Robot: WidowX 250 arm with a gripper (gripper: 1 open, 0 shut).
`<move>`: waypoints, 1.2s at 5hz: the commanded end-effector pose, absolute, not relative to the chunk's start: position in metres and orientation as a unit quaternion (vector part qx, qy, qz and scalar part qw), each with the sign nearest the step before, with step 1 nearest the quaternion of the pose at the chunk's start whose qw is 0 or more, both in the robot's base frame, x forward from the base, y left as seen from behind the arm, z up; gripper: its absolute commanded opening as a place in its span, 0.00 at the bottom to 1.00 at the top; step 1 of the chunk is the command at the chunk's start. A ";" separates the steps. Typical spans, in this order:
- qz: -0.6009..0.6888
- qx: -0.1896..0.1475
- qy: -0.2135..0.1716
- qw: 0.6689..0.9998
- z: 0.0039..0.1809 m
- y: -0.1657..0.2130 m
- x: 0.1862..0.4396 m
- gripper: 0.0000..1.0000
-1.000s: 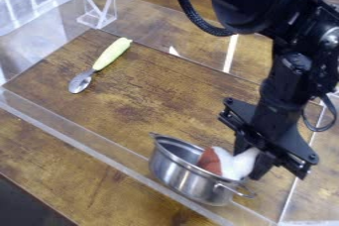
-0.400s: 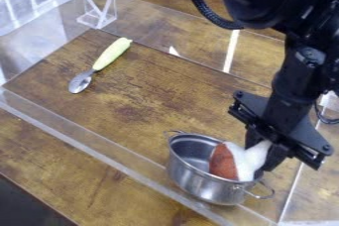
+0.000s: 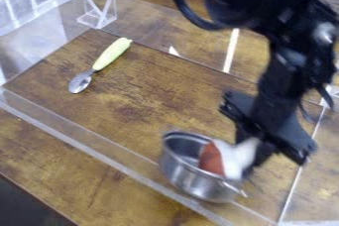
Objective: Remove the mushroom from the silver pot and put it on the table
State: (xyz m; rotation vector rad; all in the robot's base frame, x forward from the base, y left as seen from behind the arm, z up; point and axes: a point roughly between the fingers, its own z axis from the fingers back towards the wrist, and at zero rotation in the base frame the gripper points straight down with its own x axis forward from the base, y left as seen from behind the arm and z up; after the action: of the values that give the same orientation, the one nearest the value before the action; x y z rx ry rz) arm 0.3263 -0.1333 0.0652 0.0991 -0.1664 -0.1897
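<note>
The silver pot (image 3: 185,176) stands on the table (image 3: 153,86) near the front right. The mushroom (image 3: 216,158) lies tilted inside it, reddish cap to the left and white stem up to the right. My black gripper (image 3: 249,153) reaches down from the upper right and is shut on the white stem at the pot's right rim. The picture is motion-blurred, so the fingertips are hard to make out.
A yellow-handled spoon (image 3: 103,61) lies at the back left of the table. Clear acrylic walls (image 3: 79,131) run along the front and back edges. A small clear stand (image 3: 97,12) sits behind the back wall.
The gripper, mushroom and pot slid right, then came back to the left together. The mushroom has stayed in the gripper throughout.
</note>
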 end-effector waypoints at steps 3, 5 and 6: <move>-0.148 -0.034 -0.096 0.984 0.076 -0.112 0.317 0.00; -0.183 -0.041 -0.084 0.979 0.076 -0.109 0.302 0.00; -0.205 -0.048 -0.081 0.974 0.076 -0.108 0.302 0.00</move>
State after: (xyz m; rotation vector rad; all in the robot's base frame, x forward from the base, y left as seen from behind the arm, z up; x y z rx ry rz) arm 0.2980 -0.1124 0.0586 -0.0943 -0.1133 -0.4211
